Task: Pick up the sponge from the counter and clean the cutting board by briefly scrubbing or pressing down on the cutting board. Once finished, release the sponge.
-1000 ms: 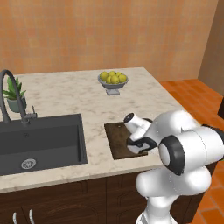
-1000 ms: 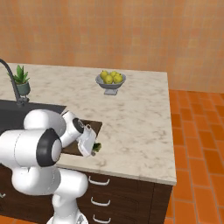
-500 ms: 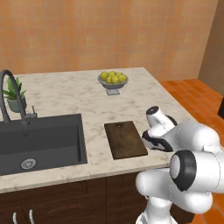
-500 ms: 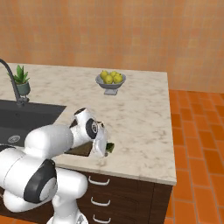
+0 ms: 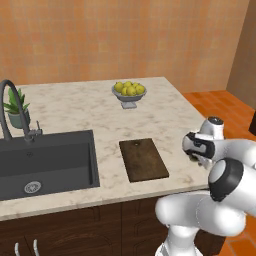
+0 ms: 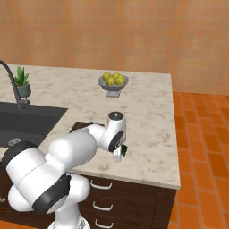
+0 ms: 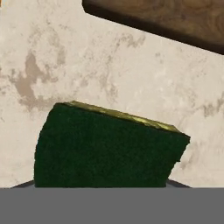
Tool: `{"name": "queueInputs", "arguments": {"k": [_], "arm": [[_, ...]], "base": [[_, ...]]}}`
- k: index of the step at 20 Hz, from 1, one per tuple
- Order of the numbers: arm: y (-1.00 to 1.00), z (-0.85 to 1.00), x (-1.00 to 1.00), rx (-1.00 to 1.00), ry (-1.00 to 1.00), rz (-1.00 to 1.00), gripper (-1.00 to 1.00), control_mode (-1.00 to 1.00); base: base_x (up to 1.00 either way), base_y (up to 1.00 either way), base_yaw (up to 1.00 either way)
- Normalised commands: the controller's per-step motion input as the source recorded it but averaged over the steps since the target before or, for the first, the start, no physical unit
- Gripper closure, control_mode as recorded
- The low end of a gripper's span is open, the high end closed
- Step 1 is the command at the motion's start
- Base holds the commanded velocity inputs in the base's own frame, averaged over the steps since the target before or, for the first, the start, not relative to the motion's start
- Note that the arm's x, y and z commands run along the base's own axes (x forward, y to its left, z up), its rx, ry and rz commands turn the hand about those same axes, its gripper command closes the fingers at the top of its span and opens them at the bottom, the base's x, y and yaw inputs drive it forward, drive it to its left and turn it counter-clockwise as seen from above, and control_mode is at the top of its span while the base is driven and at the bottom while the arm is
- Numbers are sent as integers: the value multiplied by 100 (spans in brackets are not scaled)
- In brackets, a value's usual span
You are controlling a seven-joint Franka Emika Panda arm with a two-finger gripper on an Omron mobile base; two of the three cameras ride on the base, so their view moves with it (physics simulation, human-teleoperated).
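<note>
my claw (image 6: 119, 155) pinches the small dark green, yellow-edged sponge block (image 7: 107, 148) above the beige marble counter (image 7: 87, 70), beside the dark brown wooden cutting board (image 5: 143, 159).

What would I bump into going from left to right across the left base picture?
Faucet → potted plant overlaps it, so roughly together → sink → cutting board, with the bowl of lemons behind it → the robot's arm at the counter's right end.
</note>
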Motion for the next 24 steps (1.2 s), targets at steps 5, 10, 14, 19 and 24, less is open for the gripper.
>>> {"name": "queueInputs", "arguments": {"k": [5, 10, 14, 19, 24], "arm": [[0, -2, 83, 13, 15, 3, 100, -100], [0, -56, 42, 0, 5, 0, 100, -100], [1, -99, 22, 2, 1, 0, -100, -100], [0, -56, 16, 1, 1, 0, -100, -100], [13, -2, 0, -1, 1, 0, -100, -100]], "base": [[0, 0, 0], [0, 0, 0], [0, 0, 0], [0, 0, 0], [0, 0, 0]]}}
